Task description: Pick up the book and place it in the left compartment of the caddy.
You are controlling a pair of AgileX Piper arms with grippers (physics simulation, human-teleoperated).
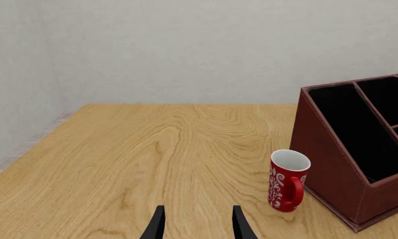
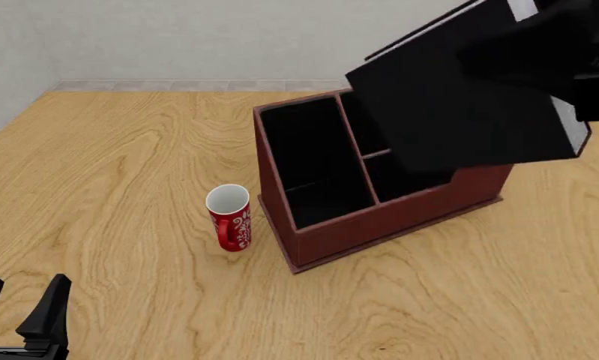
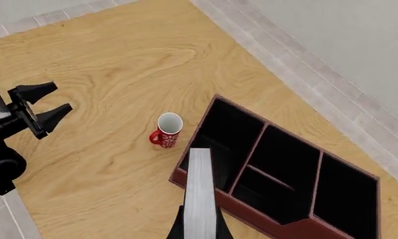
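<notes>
Book (image 3: pixel 200 191): up in the air, pinched by the right gripper (image 3: pixel 200 226), over the caddy's near side. Right wrist view shows its white page edge, w/ the tip over the left slot's near end. Front view shows the black cover (image 2: pixel 459 112) big and tilted, hiding the caddy's right part.
Right gripper: closed on the book; fingers only just seen at the book's sides in right wrist view. In front view it's a dark blur, can't make it out.
Left gripper (image 2: pixel 21 304): spread, nothing in it, low at near left, well apart from the mug. Left wrist view shows 2 black fingertips (image 1: pixel 157 224) w/ bare table (image 1: pixel 152 149) btwn them.
Caddy (image 2: pixel 379 217): red-brown box, black inside, mid table, turned a bit.
Left slot (image 2: pixel 304 161): long, nothing in it. Right wrist view shows all slots; front view doesn't.
Mug (image 2: pixel 229 217): red, upright, just left of the caddy, not touching.
</notes>
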